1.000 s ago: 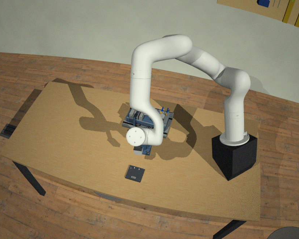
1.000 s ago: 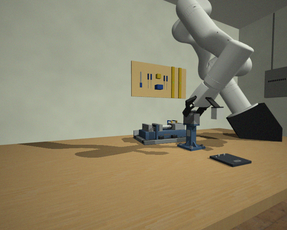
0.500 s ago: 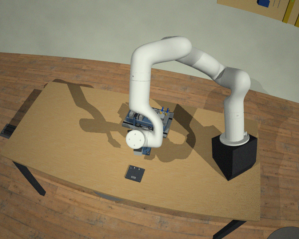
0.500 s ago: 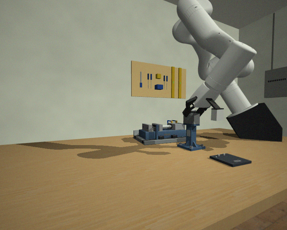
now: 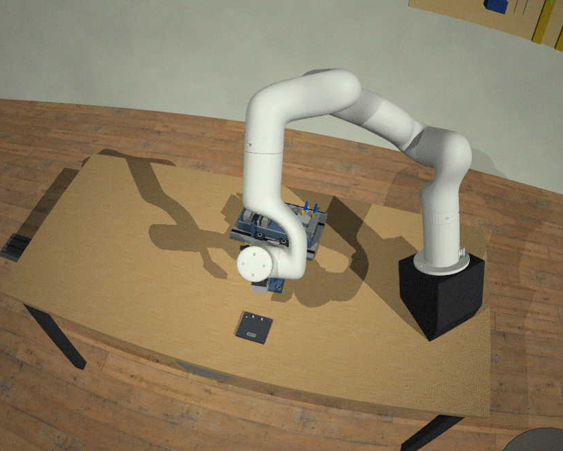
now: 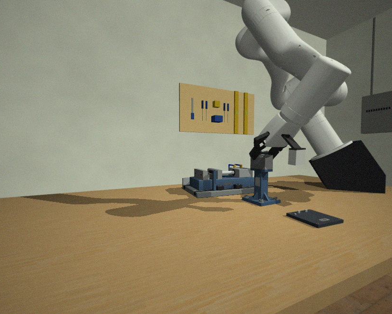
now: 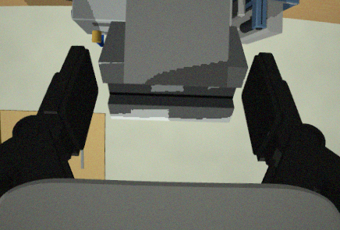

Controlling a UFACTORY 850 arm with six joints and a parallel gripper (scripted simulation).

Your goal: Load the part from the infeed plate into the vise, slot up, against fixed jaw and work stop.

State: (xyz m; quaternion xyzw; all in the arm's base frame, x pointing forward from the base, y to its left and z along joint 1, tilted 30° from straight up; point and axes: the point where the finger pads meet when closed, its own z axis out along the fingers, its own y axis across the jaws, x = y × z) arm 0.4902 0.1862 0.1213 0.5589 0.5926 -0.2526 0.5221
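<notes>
The block (image 6: 261, 162) is a plain grey rectangular piece, resting on top of the blue stand (image 6: 260, 189) a little right of centre in the exterior view. In the wrist view it fills the upper middle of the frame: a broad flat grey face with a lighter panel down its length and a darker stepped edge along its near end (image 7: 171, 100). Whether that step is the milled slot is hard to say from this angle.

The tool (image 6: 273, 143) sits just above and to the right of the block, tilted down toward it from the upper right. Its black fingers are spread wide, one to each side of the block's near end in the wrist view, with pale wall showing between each finger and the grey sides. Nothing is held between them.

The dark flat plate (image 5: 253, 327) lies low in the top view, below the stand and apart from it, with only small pins on its surface. The vise (image 6: 216, 184) stands behind and to the left of the stand in the exterior view, blue and grey on a grey base, its jaws apart. All three sit on the wooden counter (image 5: 127, 271). The white arm (image 5: 267, 160) arches over the vise from its black pedestal (image 5: 459, 310) at the right.
</notes>
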